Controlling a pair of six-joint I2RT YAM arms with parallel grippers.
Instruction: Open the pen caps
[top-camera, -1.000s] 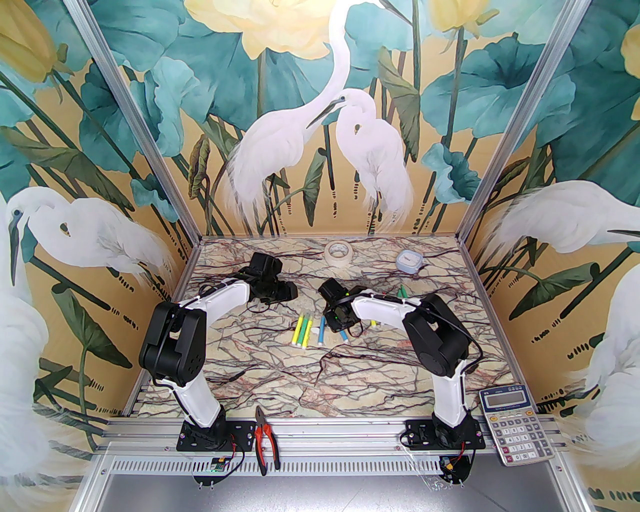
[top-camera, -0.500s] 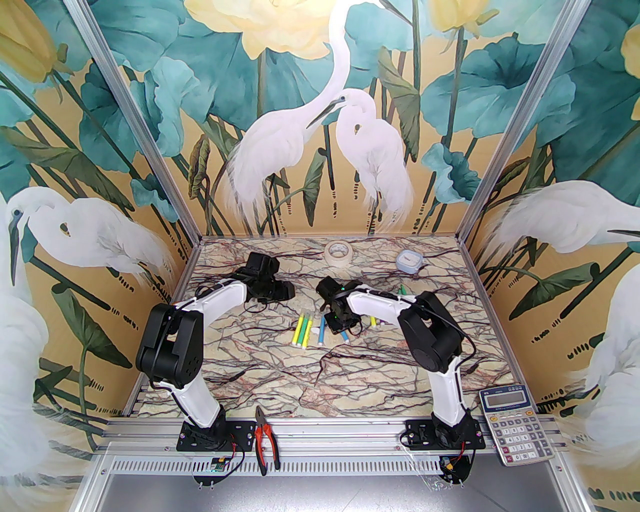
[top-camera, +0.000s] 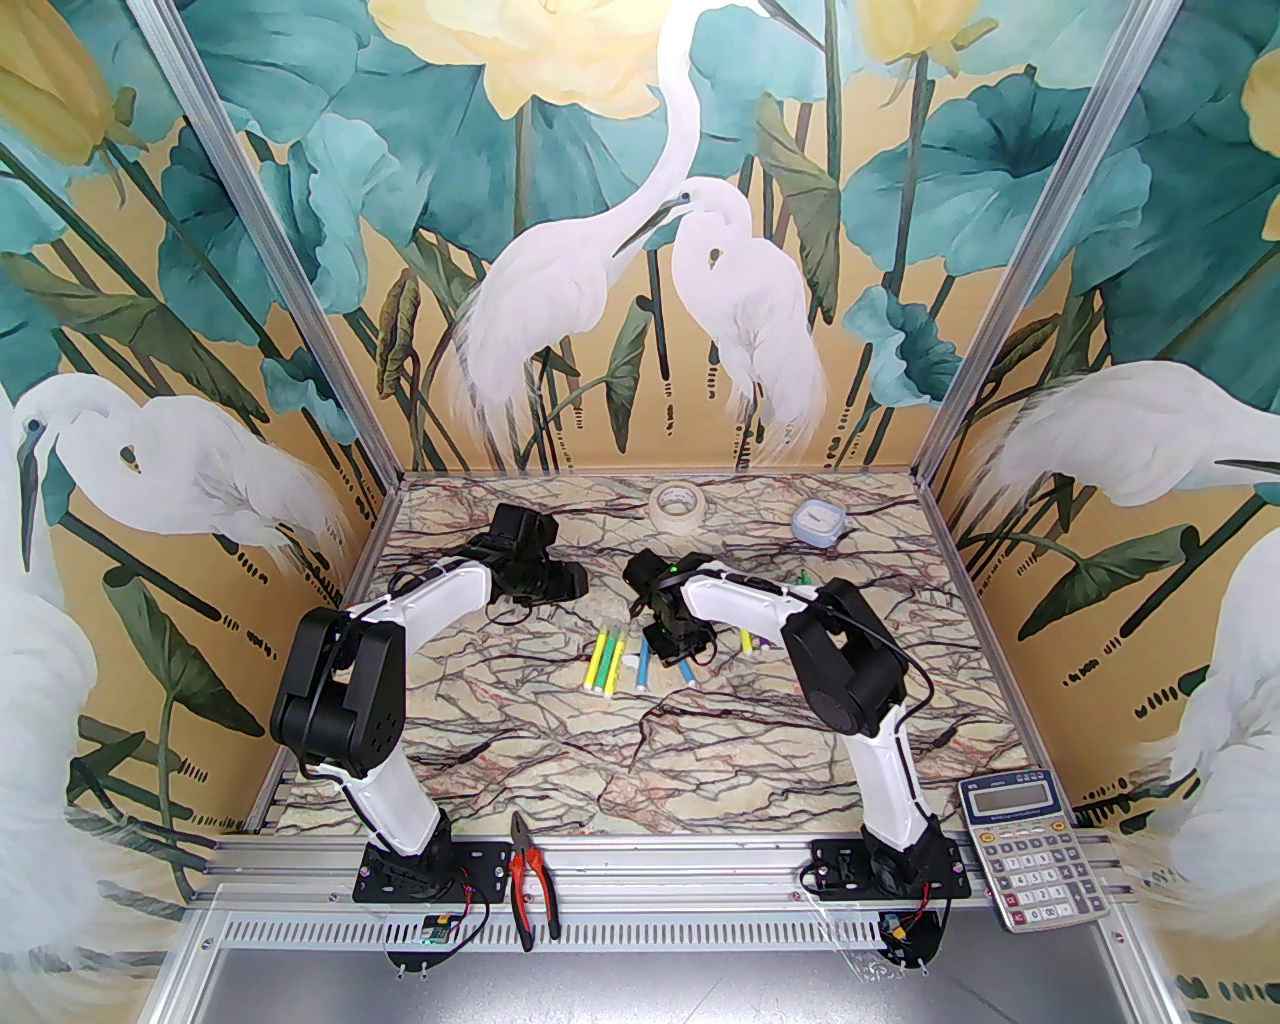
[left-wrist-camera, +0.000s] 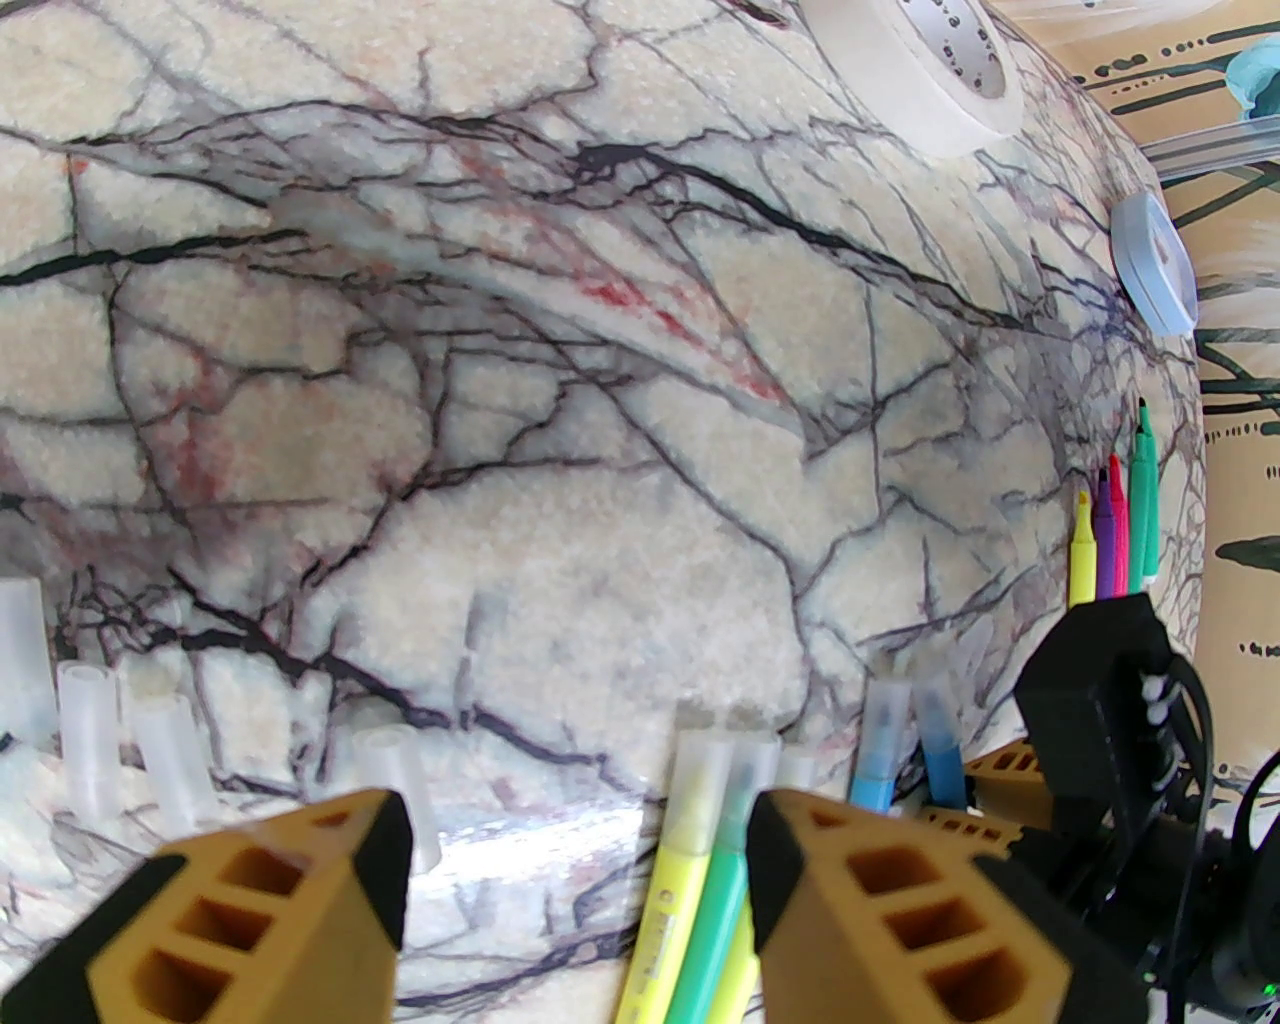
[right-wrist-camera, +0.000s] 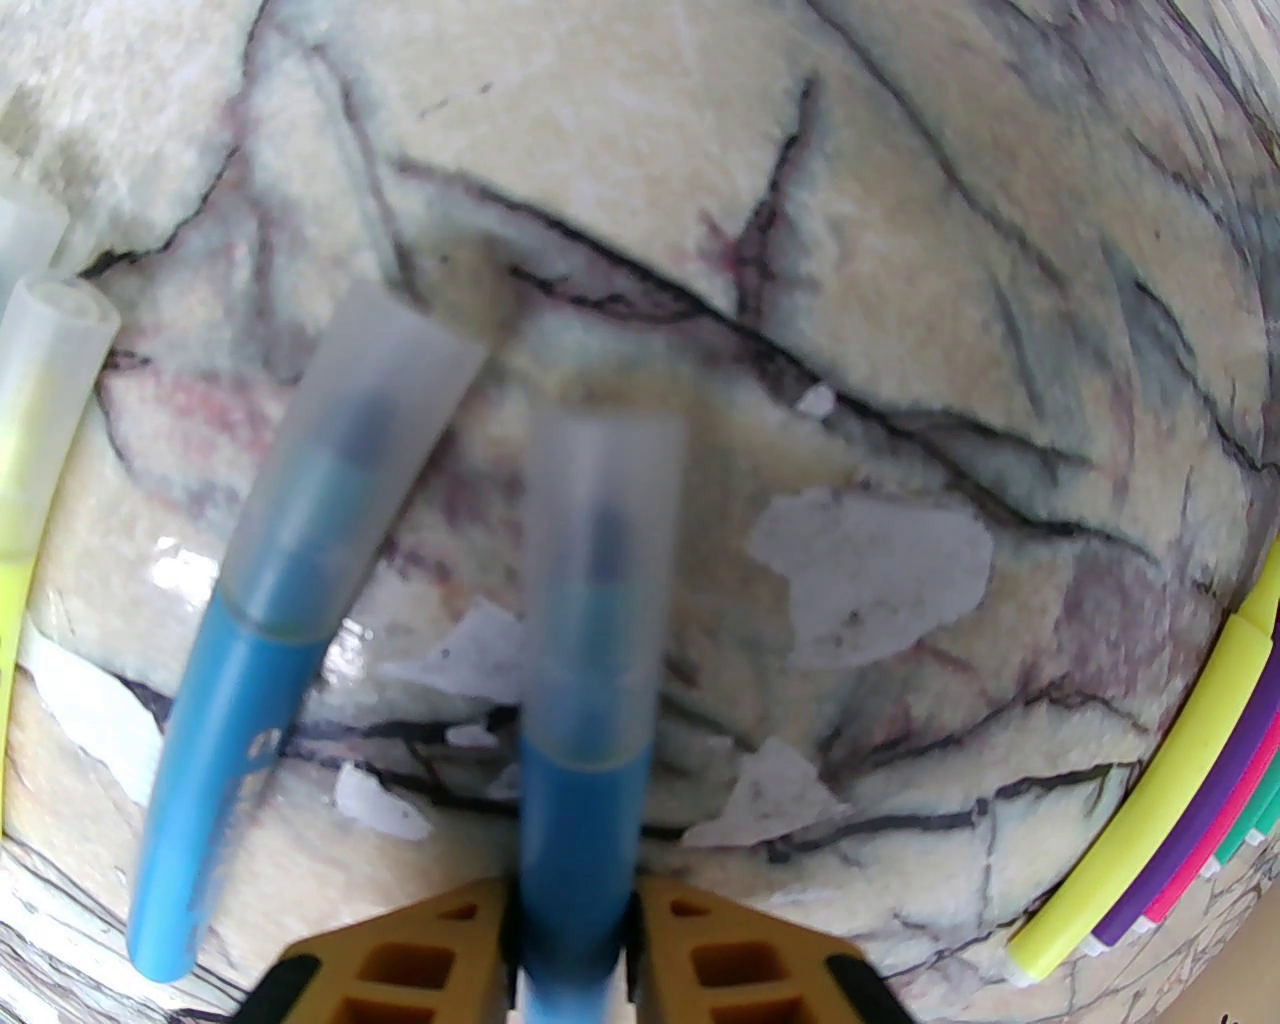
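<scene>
Translucent cap (right-wrist-camera: 600, 520), probably light, slick, press-fit. Your right gripper (right-wrist-camera: 575, 915) clamps the blue marker (right-wrist-camera: 580, 790) at bottom centre. Left gripper (left-wrist-camera: 580, 850) gapes wide, empty. Pinch the cap mid-length.

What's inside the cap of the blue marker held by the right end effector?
Through the frosted cap of the blue marker, a dark nib shows dimly; its shape is too blurred to tell.

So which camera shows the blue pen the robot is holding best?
The right wrist view: the blue marker is close up, slightly blurred, capped, pinched by the right gripper. The left wrist view shows its capped end small; the top external view, just a blue tip.
</scene>
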